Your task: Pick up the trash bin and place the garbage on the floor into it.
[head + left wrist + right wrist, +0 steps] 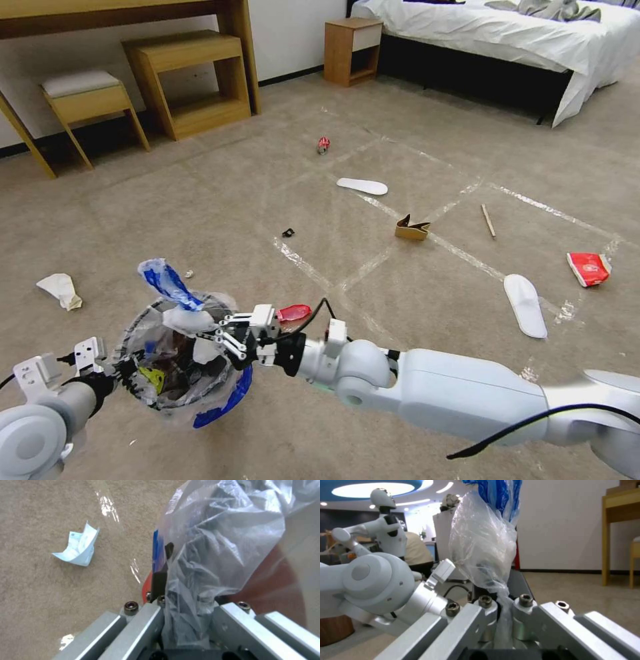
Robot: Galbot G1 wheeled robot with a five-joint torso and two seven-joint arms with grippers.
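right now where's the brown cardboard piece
In the head view the brown cardboard piece lies on the floor right of centre, beside a tape strip, between the upper white insole and the wooden stick.

Taped carpet floor (220, 200), insoles (362, 186), red can (323, 145), cardboard (411, 229), stick (489, 221)

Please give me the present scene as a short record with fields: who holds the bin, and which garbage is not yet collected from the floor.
left end effector: shut on the trash bin rim
right end effector: shut on a loose plastic bag above the bin's opening
bin: lifted above the floor, litter already inside
not collected: two white insoles, red wrapper, cardboard piece, wooden stick, crushed can, crumpled paper
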